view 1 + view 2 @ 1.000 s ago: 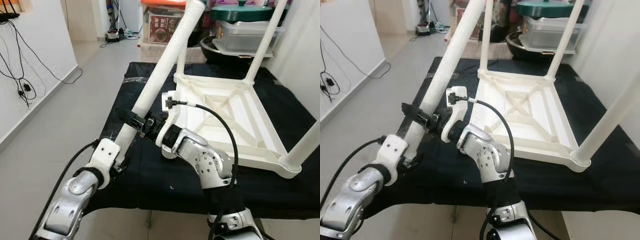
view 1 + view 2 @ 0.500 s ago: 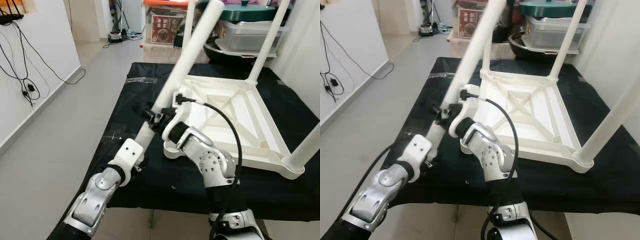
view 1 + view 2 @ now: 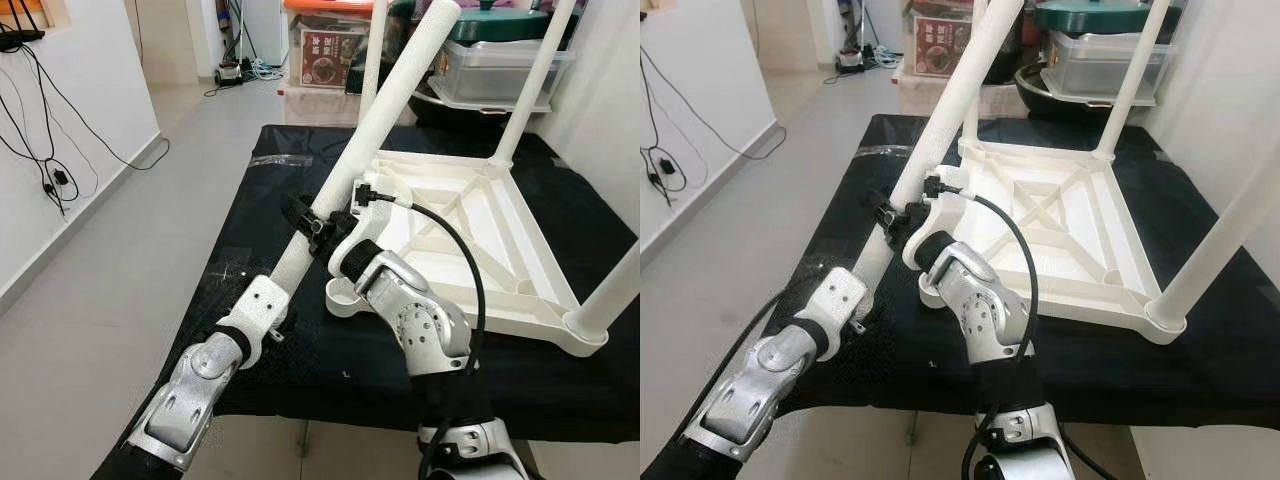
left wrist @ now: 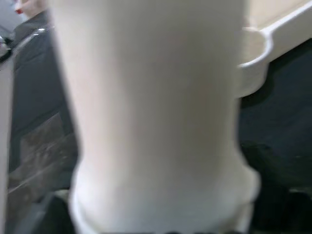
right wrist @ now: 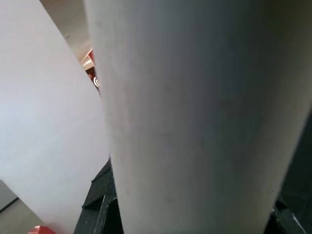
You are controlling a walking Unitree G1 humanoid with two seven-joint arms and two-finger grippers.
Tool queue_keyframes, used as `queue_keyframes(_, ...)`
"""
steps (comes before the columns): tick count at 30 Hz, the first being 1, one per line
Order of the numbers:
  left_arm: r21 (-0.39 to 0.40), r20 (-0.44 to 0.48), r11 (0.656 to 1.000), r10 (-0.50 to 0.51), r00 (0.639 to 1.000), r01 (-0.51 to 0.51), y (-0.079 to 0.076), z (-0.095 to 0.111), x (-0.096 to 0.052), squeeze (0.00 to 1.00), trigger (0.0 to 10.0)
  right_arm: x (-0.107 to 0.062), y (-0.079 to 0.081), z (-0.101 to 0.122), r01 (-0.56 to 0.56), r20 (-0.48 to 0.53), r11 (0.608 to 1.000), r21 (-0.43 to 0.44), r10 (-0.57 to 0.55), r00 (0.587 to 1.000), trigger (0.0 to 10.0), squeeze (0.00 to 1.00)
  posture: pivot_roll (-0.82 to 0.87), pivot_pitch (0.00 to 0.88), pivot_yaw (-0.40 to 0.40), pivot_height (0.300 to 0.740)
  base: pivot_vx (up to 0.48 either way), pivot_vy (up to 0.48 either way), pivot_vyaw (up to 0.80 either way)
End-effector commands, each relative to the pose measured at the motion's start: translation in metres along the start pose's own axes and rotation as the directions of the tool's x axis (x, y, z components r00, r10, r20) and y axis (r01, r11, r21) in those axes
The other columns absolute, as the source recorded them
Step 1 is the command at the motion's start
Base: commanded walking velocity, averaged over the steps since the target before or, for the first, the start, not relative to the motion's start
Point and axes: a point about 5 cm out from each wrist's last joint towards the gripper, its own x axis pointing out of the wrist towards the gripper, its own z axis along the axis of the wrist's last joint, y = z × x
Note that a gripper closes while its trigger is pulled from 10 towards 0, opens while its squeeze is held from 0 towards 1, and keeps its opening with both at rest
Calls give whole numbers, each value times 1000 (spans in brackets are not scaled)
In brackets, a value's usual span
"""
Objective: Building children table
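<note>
A white children's table (image 3: 470,230) lies upside down on a black-covered bench (image 3: 250,230), with three legs standing up from its corners. The loose fourth leg (image 3: 385,110) slants up and to the right over the near-left corner socket (image 3: 340,297). My left gripper (image 3: 283,280) is shut on the leg's lower end. Higher up the leg, my right gripper (image 3: 312,222) is shut around it just above the socket. The leg's lower end hangs left of the socket, outside it. In the wrist views the leg (image 4: 156,107) (image 5: 195,107) is very close, with the socket (image 4: 256,63) beside it.
Clear storage boxes and a green-lidded pot (image 3: 495,60) stand behind the bench. A wall with hanging cables (image 3: 45,170) runs along the left, with open floor (image 3: 150,260) between it and the bench. A white wall (image 3: 610,90) is close on the right.
Both grippers have carried the leg forward and right toward the near-left corner. The whole leg has shifted right, so it slants about as before. The left arm is stretched further out.
</note>
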Motion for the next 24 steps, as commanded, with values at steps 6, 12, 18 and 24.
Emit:
queue_keyframes(6, -81, 20, 996, -30, 999, 32, 0, -3, -10, 1000, 10000, 13, 27, -9, -122, 28, 992, 44, 121, 992, 0, 0, 38, 0, -33, 740, 0, 0, 0)
queue_keyframes(12, -143, 37, 989, -14, 999, 19, 5, -8, -35, 1000, 10000, 18, -1, 15, -27, 57, 994, -110, 34, 998, 0, 0, 49, 0, -43, 740, 0, 0, 0)
queue_keyframes(18, -145, 18, 970, 198, 980, -193, 24, -17, -62, 835, 10000, 15, -36, 56, 99, 142, 950, -295, -59, 988, 0, 0, 64, 0, -57, 740, 0, 0, 0)
queue_keyframes(24, -152, -17, 941, 303, 953, -302, 35, -25, -73, 0, 10000, 10, -46, 70, 125, 164, 930, -347, -71, 984, 0, 0, 72, 0, -61, 740, 0, 0, 0)
